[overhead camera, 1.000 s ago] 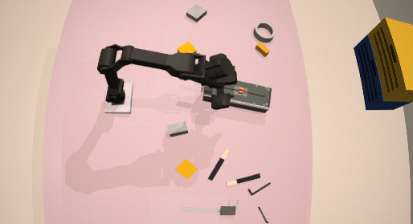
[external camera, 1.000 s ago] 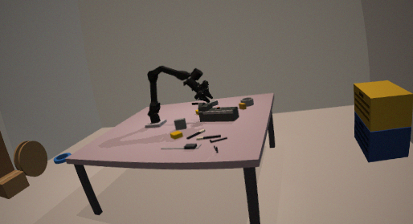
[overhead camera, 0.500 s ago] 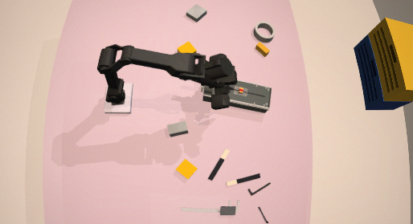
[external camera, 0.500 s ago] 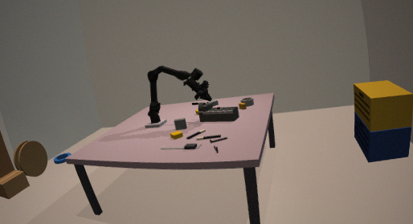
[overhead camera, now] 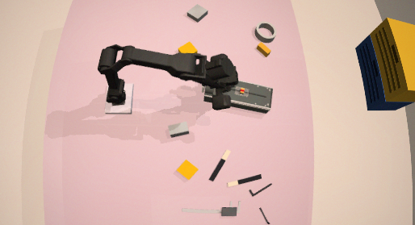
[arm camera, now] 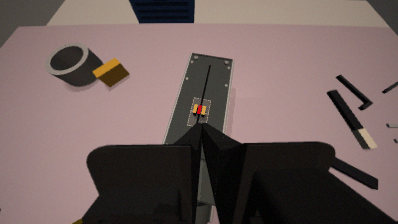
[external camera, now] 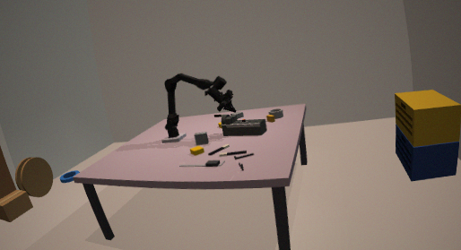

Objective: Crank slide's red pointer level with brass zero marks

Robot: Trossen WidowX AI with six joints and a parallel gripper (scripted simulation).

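The machine (overhead camera: 262,97) (external camera: 244,129) (arm camera: 216,87) is a long dark grey box with a slot along its top. The red pointer (overhead camera: 242,90) (arm camera: 199,110) sits in the slot between two small brass marks and looks about level with them in the wrist view; a tiny offset cannot be ruled out. My gripper (external camera: 234,111) (arm camera: 201,127) is shut with its fingertips together and nothing seen between them. It is above the machine's near end, by a raised grey part (external camera: 235,116). The crank and its handle are mostly hidden by the arm and fingers.
A grey ring (overhead camera: 265,32) (external camera: 275,113) (arm camera: 70,61) and an orange block (overhead camera: 263,49) (arm camera: 111,72) lie beyond the machine. A grey block (overhead camera: 178,129) (external camera: 201,138), a yellow block (overhead camera: 187,169) (external camera: 196,150), two markers and several thin tools lie on the other side.
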